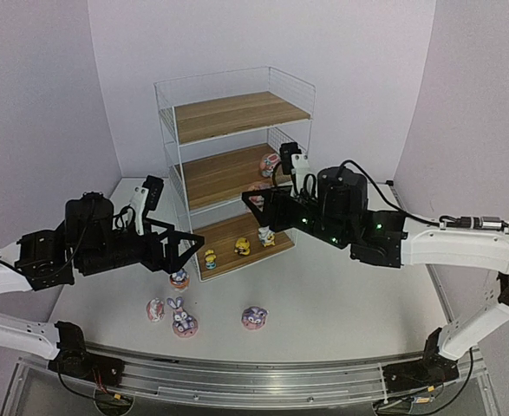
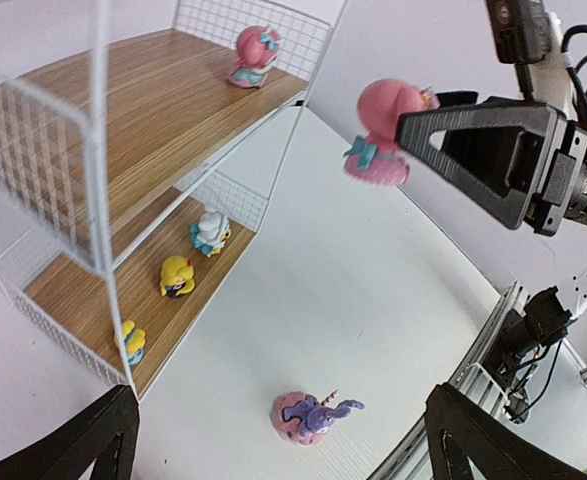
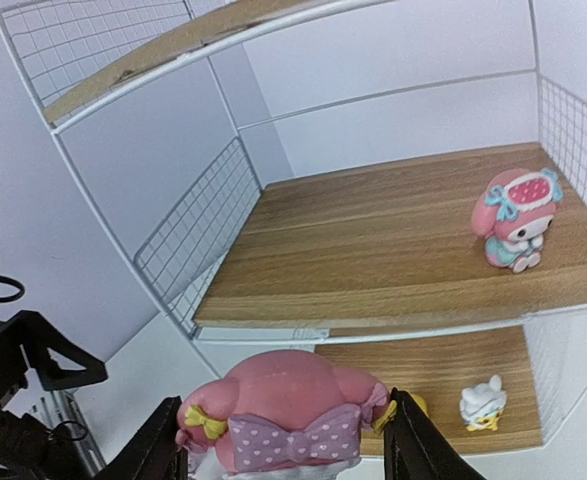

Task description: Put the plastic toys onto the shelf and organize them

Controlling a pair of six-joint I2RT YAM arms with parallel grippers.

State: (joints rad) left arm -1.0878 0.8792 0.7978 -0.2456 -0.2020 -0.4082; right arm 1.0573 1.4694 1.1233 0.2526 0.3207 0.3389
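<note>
The shelf (image 1: 237, 117) stands at the back centre. My right gripper (image 1: 256, 206) is shut on a pink toy with a purple dotted bow (image 3: 293, 400), held in the air in front of the middle board (image 3: 373, 240); it also shows in the left wrist view (image 2: 385, 130). Another pink toy (image 3: 515, 218) stands on the middle board. Two yellow toys (image 1: 210, 258) (image 1: 243, 247) and a white one (image 1: 266, 237) stand on the bottom board. My left gripper (image 1: 183, 251) is open and empty above the table, left of the shelf. A purple bunny (image 2: 308, 417) lies between its fingers' line of sight.
Several toys stand on the table (image 1: 341, 295) in front of the shelf: one by the shelf corner (image 1: 179, 278), a pink-white one (image 1: 155, 309), a long-eared bunny (image 1: 183, 318), a purple-pink one (image 1: 254, 318). A metal rail (image 1: 263, 381) runs along the near edge.
</note>
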